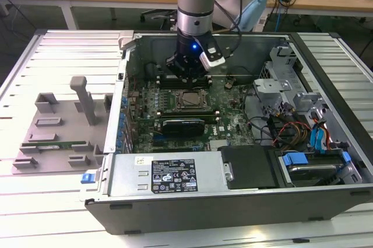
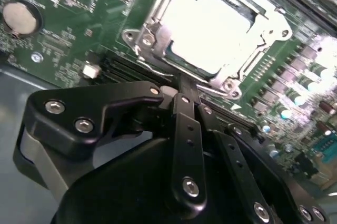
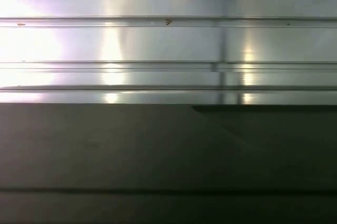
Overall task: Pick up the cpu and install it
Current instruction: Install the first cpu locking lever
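The cpu [image 2: 210, 26] lies flat in its socket frame [image 2: 152, 37], a bright silver square in the upper middle of the second wrist view, with the metal bracket edges around it. In the exterior view it shows as a pale square [image 1: 186, 100] at the centre of the motherboard [image 1: 227, 121], inside the open computer case [image 1: 116, 184]. Seated level within the frame, it looks already placed, likely so the pins meet evenly.

The end effector [image 1: 187, 77] hangs just above and behind the socket in the exterior view, in the upper middle of the frame. In the second wrist view its black linkages [image 2: 181, 129] fill the lower half and their tips come together near the socket's near edge, with nothing seen between them, so I judge it clenched and empty.

A grey parts tray [image 1: 58, 131] sits at the left on the slatted worktop [image 1: 35, 201], right beside the case.
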You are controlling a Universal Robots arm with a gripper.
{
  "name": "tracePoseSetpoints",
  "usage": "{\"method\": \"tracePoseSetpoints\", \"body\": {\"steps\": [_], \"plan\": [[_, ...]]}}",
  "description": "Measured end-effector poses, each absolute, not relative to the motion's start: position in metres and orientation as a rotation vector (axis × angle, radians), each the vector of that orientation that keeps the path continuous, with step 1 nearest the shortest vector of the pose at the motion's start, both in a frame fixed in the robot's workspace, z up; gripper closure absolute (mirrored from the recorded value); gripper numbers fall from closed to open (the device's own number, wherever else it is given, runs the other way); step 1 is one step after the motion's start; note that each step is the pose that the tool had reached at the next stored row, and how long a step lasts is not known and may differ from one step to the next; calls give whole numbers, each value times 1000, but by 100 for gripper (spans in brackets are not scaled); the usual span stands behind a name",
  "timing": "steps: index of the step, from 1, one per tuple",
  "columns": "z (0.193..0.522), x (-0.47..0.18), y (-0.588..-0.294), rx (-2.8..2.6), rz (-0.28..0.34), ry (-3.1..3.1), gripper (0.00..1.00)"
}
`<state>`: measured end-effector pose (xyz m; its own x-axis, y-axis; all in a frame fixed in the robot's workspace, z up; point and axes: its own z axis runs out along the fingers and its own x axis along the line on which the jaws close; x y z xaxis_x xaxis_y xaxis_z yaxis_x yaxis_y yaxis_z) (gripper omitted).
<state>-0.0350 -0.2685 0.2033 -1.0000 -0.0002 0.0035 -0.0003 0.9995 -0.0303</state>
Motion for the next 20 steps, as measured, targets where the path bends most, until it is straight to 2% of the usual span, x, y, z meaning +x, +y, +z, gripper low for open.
{"method": "tracePoseSetpoints", "body": {"steps": [20], "plan": [[205, -28, -270, 1, 47, -3129, 89]]}}
